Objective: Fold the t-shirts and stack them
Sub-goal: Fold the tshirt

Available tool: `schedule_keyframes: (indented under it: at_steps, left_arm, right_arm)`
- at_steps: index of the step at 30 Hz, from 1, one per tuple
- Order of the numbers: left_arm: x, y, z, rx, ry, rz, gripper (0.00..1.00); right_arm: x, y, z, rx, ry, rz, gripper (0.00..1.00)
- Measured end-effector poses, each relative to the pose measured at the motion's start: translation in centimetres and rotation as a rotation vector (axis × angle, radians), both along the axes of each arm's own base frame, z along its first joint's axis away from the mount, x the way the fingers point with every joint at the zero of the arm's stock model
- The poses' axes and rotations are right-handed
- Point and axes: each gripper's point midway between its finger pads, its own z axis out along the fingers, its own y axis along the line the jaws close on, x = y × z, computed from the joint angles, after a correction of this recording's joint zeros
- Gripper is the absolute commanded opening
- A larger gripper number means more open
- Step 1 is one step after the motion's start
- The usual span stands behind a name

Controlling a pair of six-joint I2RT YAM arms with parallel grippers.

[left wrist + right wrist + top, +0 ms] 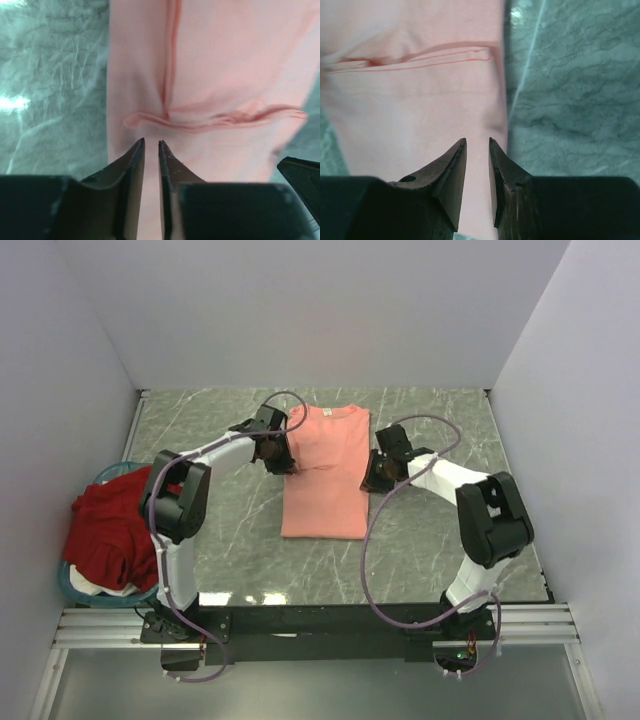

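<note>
The salmon-pink t-shirt [325,480] lies flat in the middle of the table, folded into a long narrow rectangle with a crease across it. My left gripper [280,456] hovers over its left edge and my right gripper [378,473] over its right edge. In the left wrist view the gripper [151,142] has its jaws a narrow gap apart, with flat pink cloth [225,65] below. In the right wrist view the gripper [477,141] is likewise slightly open over the cloth [420,100]. The dark red t-shirt [110,530] lies crumpled in the basket at the left.
A teal round basket [112,473] stands at the table's left edge beside the left arm, with something white under the red shirt. The marble tabletop [450,430] is walled in by white panels at the left, back and right.
</note>
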Motion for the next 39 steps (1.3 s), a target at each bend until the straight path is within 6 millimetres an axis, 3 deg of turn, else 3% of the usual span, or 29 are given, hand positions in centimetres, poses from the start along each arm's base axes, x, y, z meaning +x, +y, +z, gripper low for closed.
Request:
schedule_keyframes:
  at_steps: [4, 9, 11, 14, 17, 19, 21, 27, 36, 39]
  left_arm:
    - [-1.6, 0.5, 3.5, -0.033, -0.061, 0.014, 0.25]
    - [-6.9, -0.9, 6.5, -0.093, -0.129, -0.021, 0.22]
    - [-9.5, -1.6, 5.9, -0.108, -0.120, -0.050, 0.23]
    - [-13.6, -2.1, 3.2, -0.105, -0.058, -0.081, 0.23]
    - [-16.1, -1.7, 0.4, -0.088, 0.002, -0.080, 0.21]
    - [-17.4, -1.1, -1.3, -0.079, 0.038, -0.069, 0.20]
    - [-18.1, -0.7, -2.3, -0.081, 0.058, -0.053, 0.20]
    - [-17.9, -0.9, -1.8, -0.104, 0.038, -0.038, 0.23]
    - [-17.8, 0.4, 3.9, -0.146, -0.099, -0.007, 0.51]
    - [-18.2, 0.9, 3.9, -0.145, -0.108, 0.003, 0.57]
  right_arm:
    - [-0.7, 0.0, 3.1, 0.030, -0.084, 0.002, 0.32]
    - [-4.2, 1.8, 4.1, 0.054, -0.127, 0.053, 0.32]
    - [-6.1, 2.6, 3.3, 0.062, -0.112, 0.082, 0.32]
    - [-9.2, 3.0, 1.0, 0.062, -0.060, 0.112, 0.32]
    - [-11.3, 2.1, -1.3, 0.051, -0.007, 0.097, 0.32]
    - [-11.7, 2.0, -1.7, 0.066, -0.007, 0.084, 0.32]
    - [-11.7, 2.0, -1.6, 0.077, -0.021, 0.079, 0.32]
    - [-11.9, 1.8, -1.3, 0.085, -0.037, 0.072, 0.32]
    - [-13.1, 0.5, 2.0, 0.143, -0.134, 0.044, 0.41]
    - [-14.0, 0.1, 1.7, 0.157, -0.136, 0.032, 0.46]
